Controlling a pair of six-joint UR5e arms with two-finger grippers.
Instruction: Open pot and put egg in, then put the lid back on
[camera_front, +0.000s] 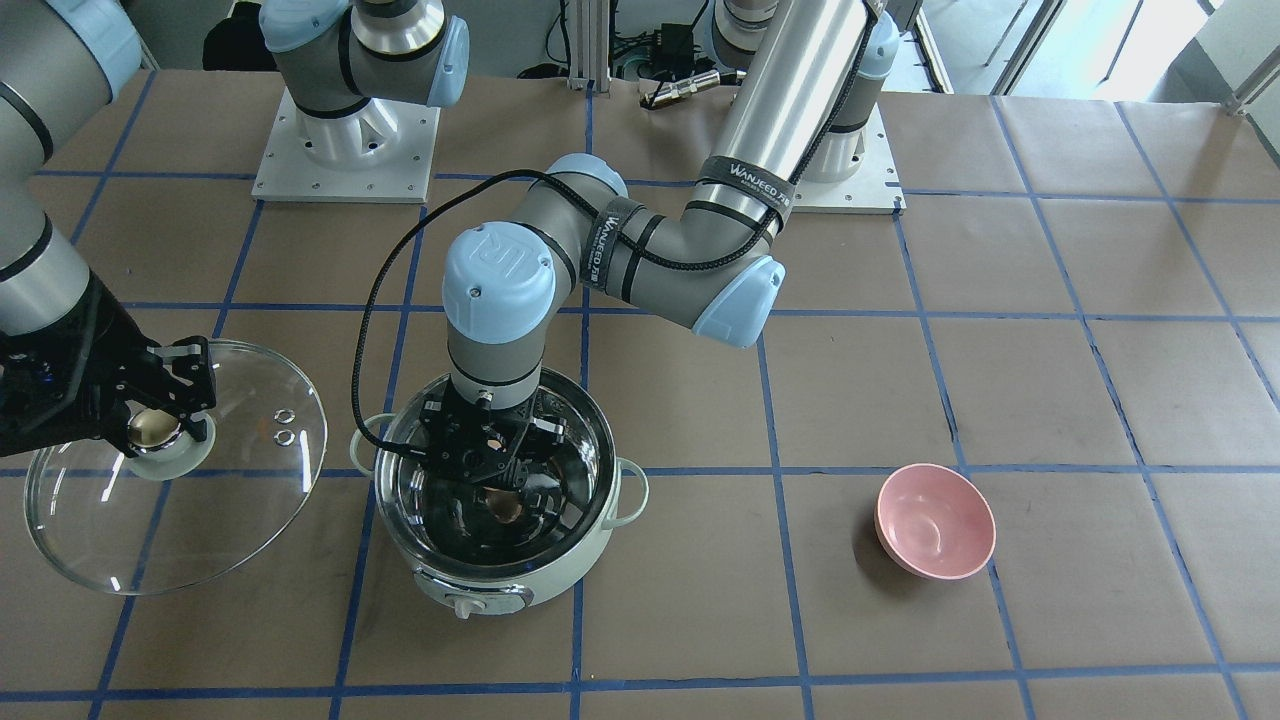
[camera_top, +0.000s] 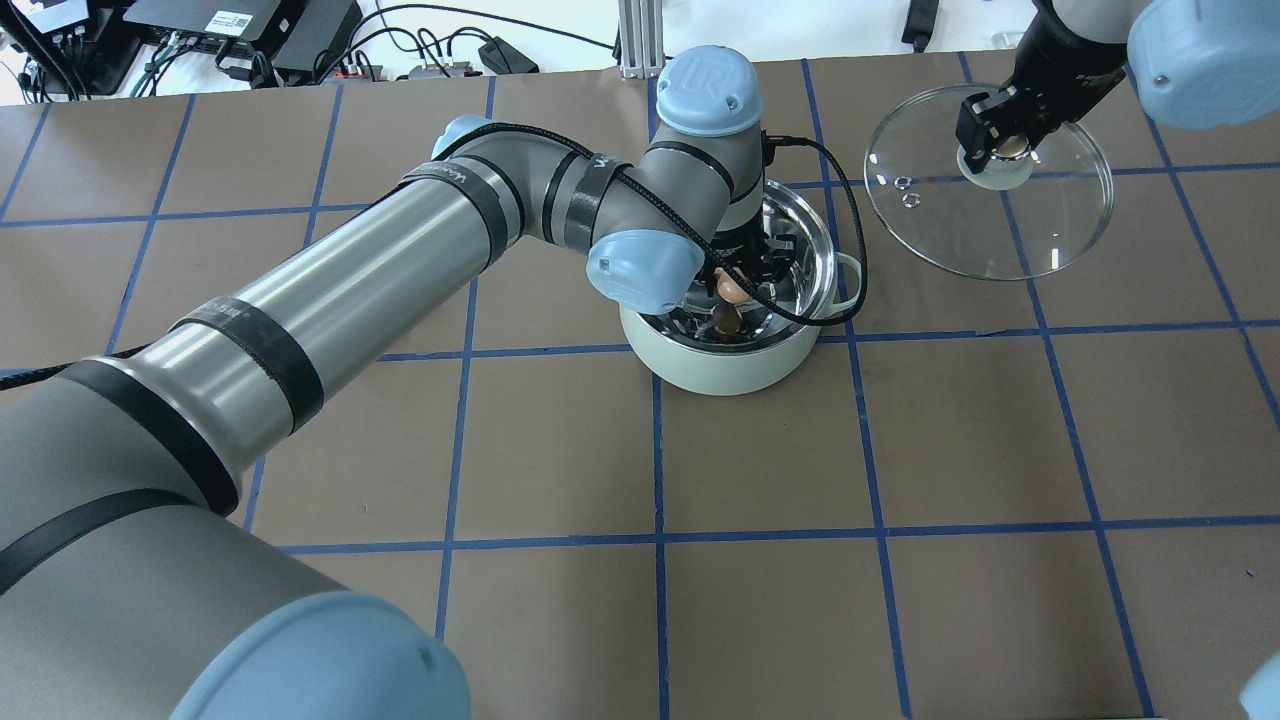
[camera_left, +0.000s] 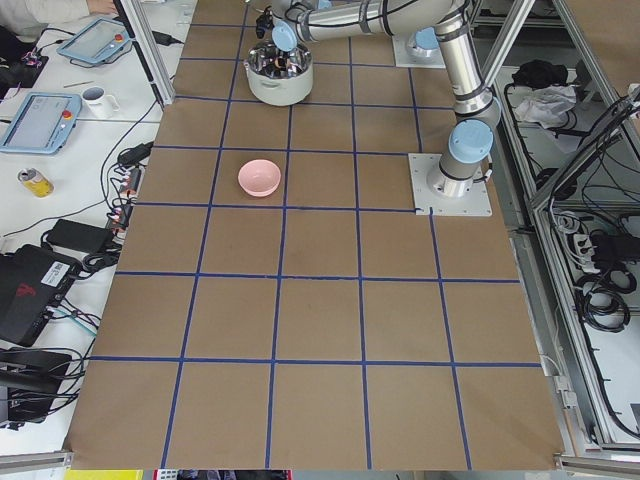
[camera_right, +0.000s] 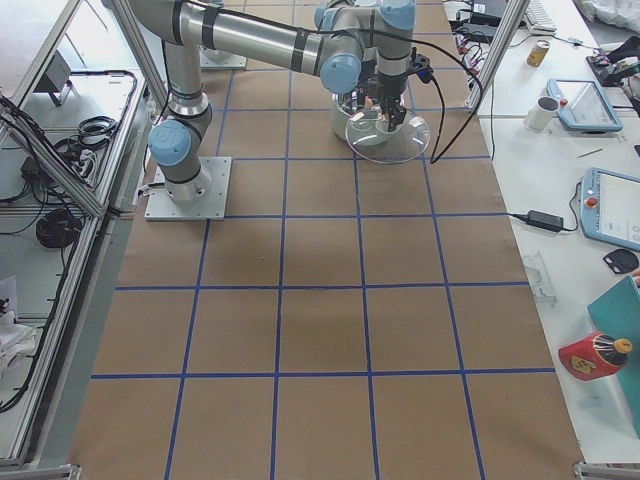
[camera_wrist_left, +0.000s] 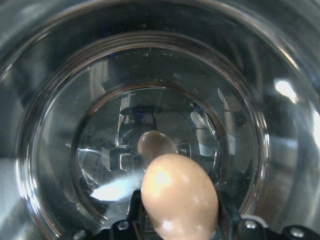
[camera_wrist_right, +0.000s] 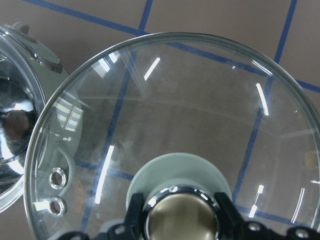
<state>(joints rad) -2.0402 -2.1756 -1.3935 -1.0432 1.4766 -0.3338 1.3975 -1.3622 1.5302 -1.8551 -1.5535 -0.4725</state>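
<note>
The pale mint-green pot (camera_front: 560, 585) stands open on the table, and it also shows in the overhead view (camera_top: 720, 365). My left gripper (camera_front: 490, 470) reaches down inside the pot and is shut on the tan egg (camera_wrist_left: 180, 200), which hangs above the shiny steel bottom with its reflection below. The egg also shows in the overhead view (camera_top: 733, 290). My right gripper (camera_front: 155, 430) is shut on the beige-topped knob (camera_wrist_right: 180, 217) of the clear glass lid (camera_front: 230, 500). It holds the lid beside the pot, apart from it. The lid also shows in the overhead view (camera_top: 1040, 220).
A pink bowl (camera_front: 935, 520) sits on the table on the robot's left of the pot, apart from it. Brown paper with blue tape lines covers the table. The arm bases (camera_front: 345, 150) stand at the robot's edge of the table.
</note>
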